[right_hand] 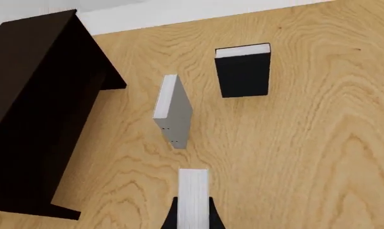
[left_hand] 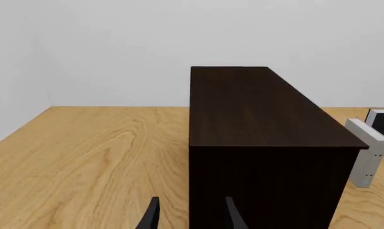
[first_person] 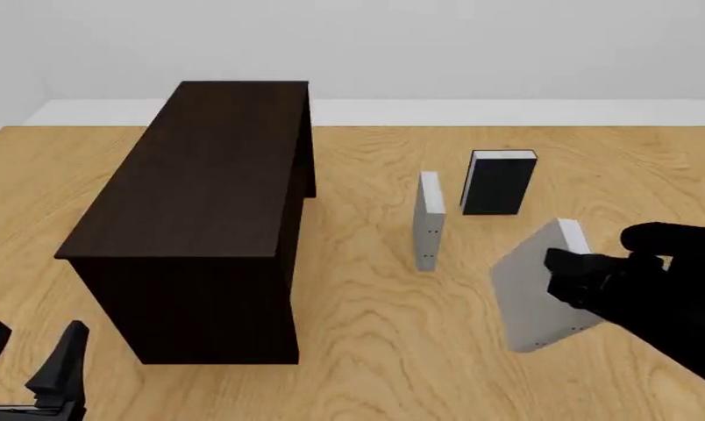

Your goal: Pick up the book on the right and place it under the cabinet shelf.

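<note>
My right gripper (right_hand: 193, 210) has its jaws clamped on the book (first_person: 544, 285), holding it by one end, lifted clear of the table (first_person: 376, 351) and tilted, on the near right. My left gripper (first_person: 31, 360) hangs with its jaws apart and empty at the near left, just in front of the cabinet shelf (first_person: 201, 202). That cabinet stands well to the left of my load. Between us stands the twin grey book (first_person: 429, 219), upright on its edge, with the black book (first_person: 498, 182) farther back. My worry is the carry leftward: swung low, the held book could clip the twin and topple it. My hold is also only on a narrow end, so I judge a fast swing could let it pivot or slip. I cannot see the shelf opening from here.
</note>
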